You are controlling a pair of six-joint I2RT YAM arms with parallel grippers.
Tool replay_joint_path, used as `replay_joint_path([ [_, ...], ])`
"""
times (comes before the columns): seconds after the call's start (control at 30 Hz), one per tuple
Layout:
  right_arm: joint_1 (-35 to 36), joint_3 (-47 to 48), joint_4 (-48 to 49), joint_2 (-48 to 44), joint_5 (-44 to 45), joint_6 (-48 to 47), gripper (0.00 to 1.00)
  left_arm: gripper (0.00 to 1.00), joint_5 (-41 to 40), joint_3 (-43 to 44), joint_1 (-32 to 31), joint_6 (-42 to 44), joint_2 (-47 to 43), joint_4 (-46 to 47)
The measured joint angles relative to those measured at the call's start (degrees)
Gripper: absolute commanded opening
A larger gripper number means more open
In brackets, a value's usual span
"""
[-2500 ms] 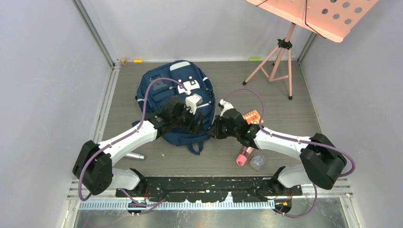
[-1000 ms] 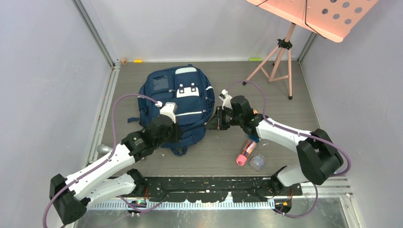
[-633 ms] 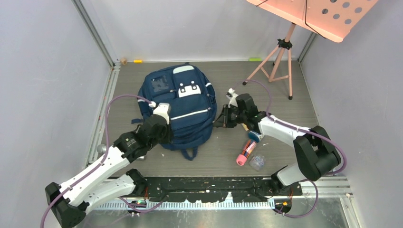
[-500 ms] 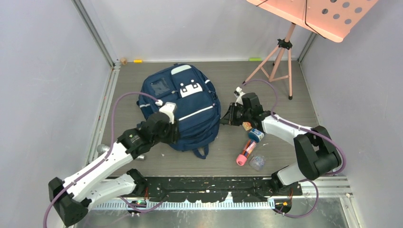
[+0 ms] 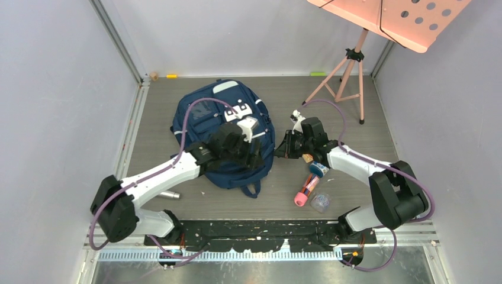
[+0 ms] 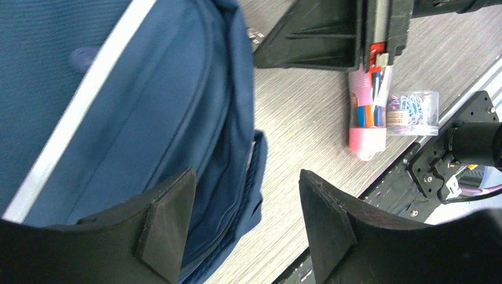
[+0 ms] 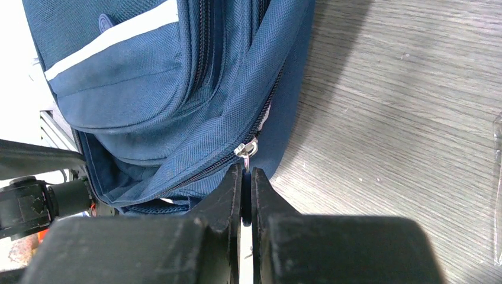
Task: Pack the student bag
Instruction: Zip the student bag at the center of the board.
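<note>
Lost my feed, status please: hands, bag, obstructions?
Left hand open over near edge of student bag. Right hand shut on zipper pull. Pink tube and clip box lie beside bag, apart from it.

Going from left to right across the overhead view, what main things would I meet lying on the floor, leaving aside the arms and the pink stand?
silver cylinder → blue backpack → pink pen tube → clear box

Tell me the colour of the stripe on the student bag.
Pale white. The stripe on the navy student bag shows best in the right wrist view.
</note>
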Motion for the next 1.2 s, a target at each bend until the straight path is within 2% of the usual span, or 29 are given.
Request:
replay_joint_path([
  [0.27, 0.0, -0.74, 0.04, -0.61, 0.0, -0.02, 0.01, 0.67, -3.78, 4.76, -5.4, 3.13, 10.88, 5.97],
  [0.47, 0.0, -1.14, 0.04, -1.11, 0.04, -0.04, 0.0, 0.62, -9.31, 7.63, -5.79, 4.98, 16.35, 6.69],
  [0.53, 0.0, -1.16, 0.0, -1.4, 0.04, -0.17, 0.01, 0.51, -9.94, 8.37, -6.01, 5.55, 17.94, 6.82],
  [0.57, 0.0, -1.2, -0.02, -1.57, 0.07, -0.22, 0.01, 0.43, -10.23, 8.59, -6.12, 5.88, 18.67, 6.99],
  [0.7, 0.04, -1.4, -0.94, -2.12, 0.5, -0.48, 0.01, 0.02, -11.21, 8.74, -5.99, 6.45, 20.26, 7.06],
  [0.87, 0.37, -1.4, -2.93, -3.58, 2.23, -0.85, 0.0, 0.0, -11.08, 7.37, -6.14, 7.17, 19.32, 8.26],
  [1.2, 3.08, 2.32, -10.12, -7.58, 3.3, -0.15, 0.0, 0.0, -12.96, 0.28, -6.99, 4.24, 7.52, 7.08],
])
